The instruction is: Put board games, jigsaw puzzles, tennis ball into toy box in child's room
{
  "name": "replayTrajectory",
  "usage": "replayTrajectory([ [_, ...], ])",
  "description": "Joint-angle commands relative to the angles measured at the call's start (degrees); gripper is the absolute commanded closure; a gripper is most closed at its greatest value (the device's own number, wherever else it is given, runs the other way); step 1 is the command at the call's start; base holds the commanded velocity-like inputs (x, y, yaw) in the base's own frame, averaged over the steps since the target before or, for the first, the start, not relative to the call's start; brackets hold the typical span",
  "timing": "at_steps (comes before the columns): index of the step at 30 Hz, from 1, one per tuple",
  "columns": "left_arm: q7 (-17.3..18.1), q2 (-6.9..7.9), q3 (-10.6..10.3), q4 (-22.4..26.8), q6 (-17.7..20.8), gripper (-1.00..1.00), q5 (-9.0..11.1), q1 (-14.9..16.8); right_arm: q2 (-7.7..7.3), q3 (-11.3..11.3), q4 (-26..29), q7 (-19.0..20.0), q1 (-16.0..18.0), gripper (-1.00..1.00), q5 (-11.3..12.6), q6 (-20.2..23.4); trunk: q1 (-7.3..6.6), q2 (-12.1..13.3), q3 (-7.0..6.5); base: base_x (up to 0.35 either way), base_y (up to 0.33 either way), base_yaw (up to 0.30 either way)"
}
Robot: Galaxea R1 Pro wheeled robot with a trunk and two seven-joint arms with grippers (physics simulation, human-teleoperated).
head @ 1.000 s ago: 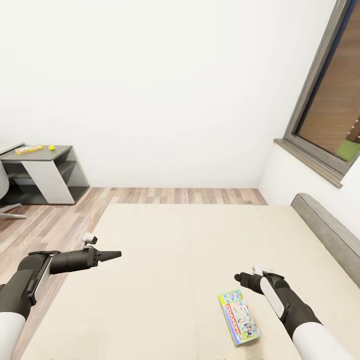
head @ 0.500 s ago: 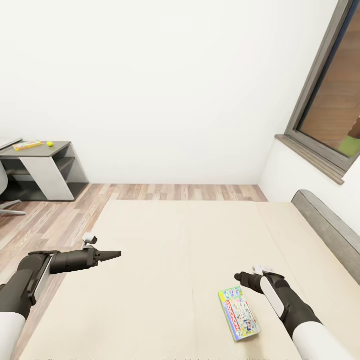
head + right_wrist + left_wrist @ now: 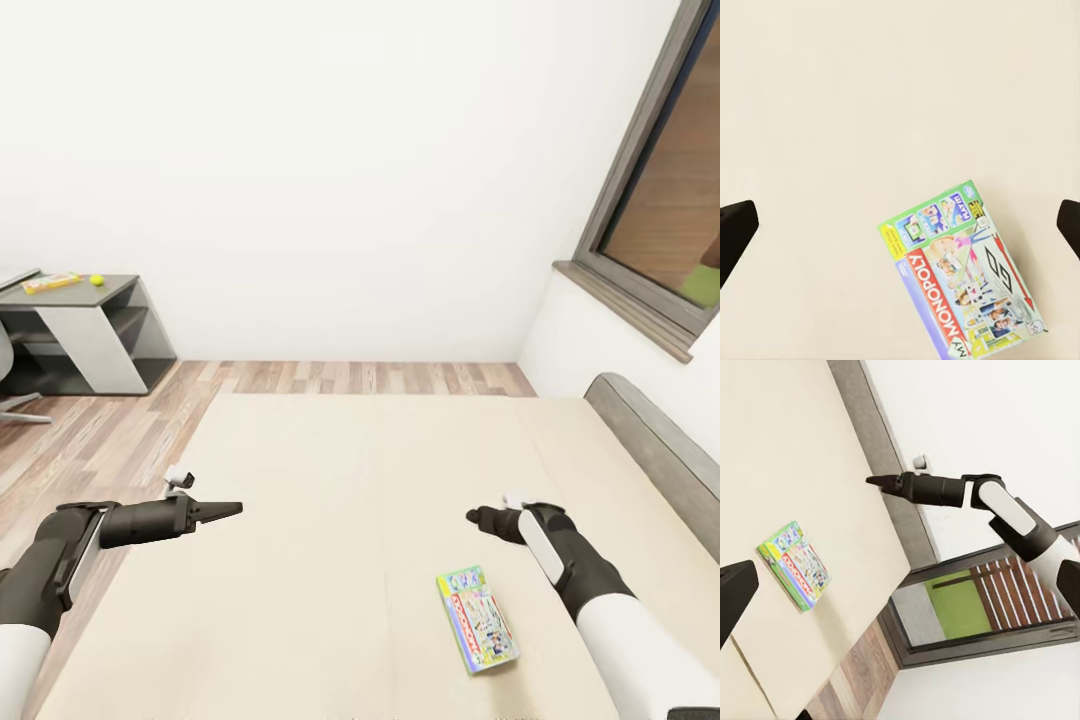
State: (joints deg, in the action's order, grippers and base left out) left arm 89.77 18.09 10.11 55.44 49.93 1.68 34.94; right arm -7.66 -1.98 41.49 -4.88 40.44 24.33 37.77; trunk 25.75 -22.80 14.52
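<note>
- Bed (image 3: 330, 480) top bare all round board game (image 3: 477, 620); approach open from above & sides.
- Headboard (image 3: 655, 450) walls off right edge, prob. low.

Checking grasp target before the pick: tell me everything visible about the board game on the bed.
The board game is a thin flat rectangular box printed in green, purple and red, reading "My Monopoly" in the right wrist view. It lies flat, face up, on the cream bed, skewed to the mattress edges. Nothing else touches it; the right tool hovers just beyond it.
</note>
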Motion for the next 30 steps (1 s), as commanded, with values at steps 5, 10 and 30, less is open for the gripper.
replayTrajectory([
  [5,0.2,0.03,0.0,0.0,0.6,-1.00,0.0,0.0,-0.20,-0.3,0.1,-0.5,3.0,-1.00,0.6,2.7,0.03,-0.1,0.59,0.000,0.000,0.000],
  [10,0.2,0.08,0.0,0.0,0.6,-1.00,0.0,0.0,-0.23,-0.3,0.1,-0.5,4.7,-1.00,0.6,4.4,0.03,-0.1,1.06,0.000,0.000,0.000],
  [30,0.2,2.02,2.5,2.9,1.0,-1.00,0.4,-0.9,-0.32,-0.5,-2.7,-0.5,6.0,-1.00,0.5,6.0,0.03,-0.1,2.95,0.000,0.000,0.000],
])
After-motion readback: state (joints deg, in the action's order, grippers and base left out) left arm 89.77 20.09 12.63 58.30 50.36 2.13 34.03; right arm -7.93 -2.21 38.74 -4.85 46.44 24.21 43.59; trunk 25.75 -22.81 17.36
